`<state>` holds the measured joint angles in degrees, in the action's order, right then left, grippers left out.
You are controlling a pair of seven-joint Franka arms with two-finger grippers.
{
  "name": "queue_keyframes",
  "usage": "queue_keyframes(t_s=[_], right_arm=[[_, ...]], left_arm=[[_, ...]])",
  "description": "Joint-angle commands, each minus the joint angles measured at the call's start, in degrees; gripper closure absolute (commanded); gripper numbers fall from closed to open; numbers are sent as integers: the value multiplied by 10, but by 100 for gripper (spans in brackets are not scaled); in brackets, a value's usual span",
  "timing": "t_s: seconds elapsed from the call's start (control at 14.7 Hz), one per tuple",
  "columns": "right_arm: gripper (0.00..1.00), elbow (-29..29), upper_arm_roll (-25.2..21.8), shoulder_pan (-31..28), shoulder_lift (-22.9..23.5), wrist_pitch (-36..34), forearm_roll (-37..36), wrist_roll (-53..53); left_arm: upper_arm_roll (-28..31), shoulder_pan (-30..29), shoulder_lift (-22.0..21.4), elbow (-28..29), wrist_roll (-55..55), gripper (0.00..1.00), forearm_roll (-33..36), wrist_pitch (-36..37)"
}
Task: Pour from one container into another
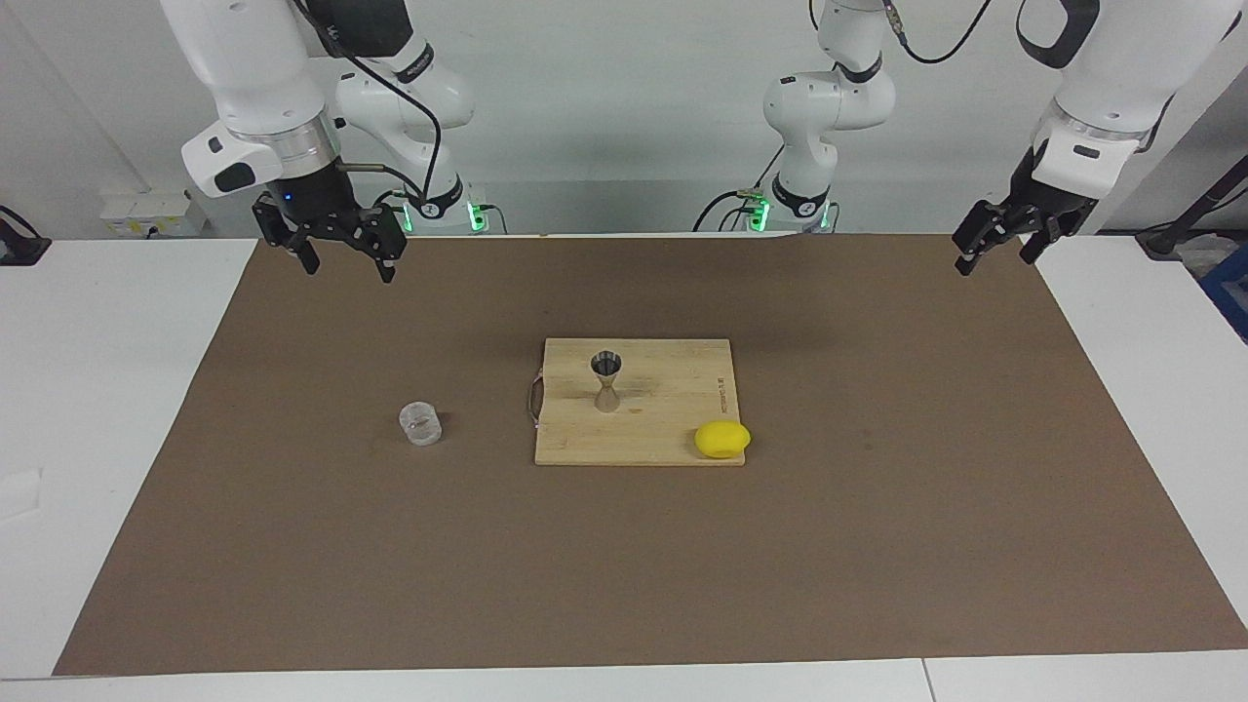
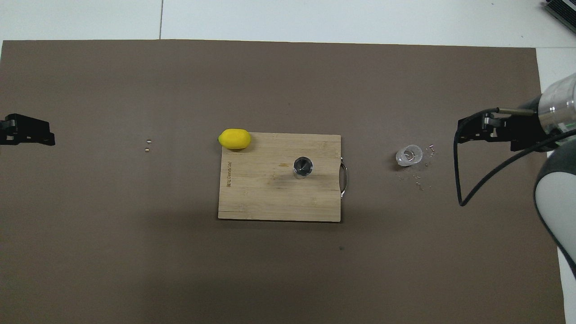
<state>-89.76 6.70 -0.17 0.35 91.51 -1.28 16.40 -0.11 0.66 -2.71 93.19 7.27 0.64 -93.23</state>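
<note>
Both grippers hang open and empty: right gripper [image 1: 343,258] raised well clear of the glass tumbler [image 1: 420,424], left gripper [image 1: 994,252] waiting, jigger [image 1: 606,382] far off.

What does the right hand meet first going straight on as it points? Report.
Likely the glass tumbler: the open right hand points down over the mat well in from the robots' edge. The glass tumbler stands below, about on that line.

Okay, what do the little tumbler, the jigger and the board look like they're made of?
Tumbler: clear glass or possibly plastic, since the brown mat shows through it. Jigger: metal, silver-grey with a dull shine. Board: light wood, perhaps bamboo, with visible strip grain and a matte finish.
</note>
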Motion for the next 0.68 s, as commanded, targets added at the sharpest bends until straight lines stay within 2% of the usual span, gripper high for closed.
queue_keyframes(t_s=[0.0,0.61], right_arm=[[0,-19,2,-8,-15,-7,15,-17],[0,-40,2,-8,-26,-7,25,-54]], left_arm=[[4,9,-13,14,4,0,14,-12],[4,10,-14,14,1,0,12,-11]])
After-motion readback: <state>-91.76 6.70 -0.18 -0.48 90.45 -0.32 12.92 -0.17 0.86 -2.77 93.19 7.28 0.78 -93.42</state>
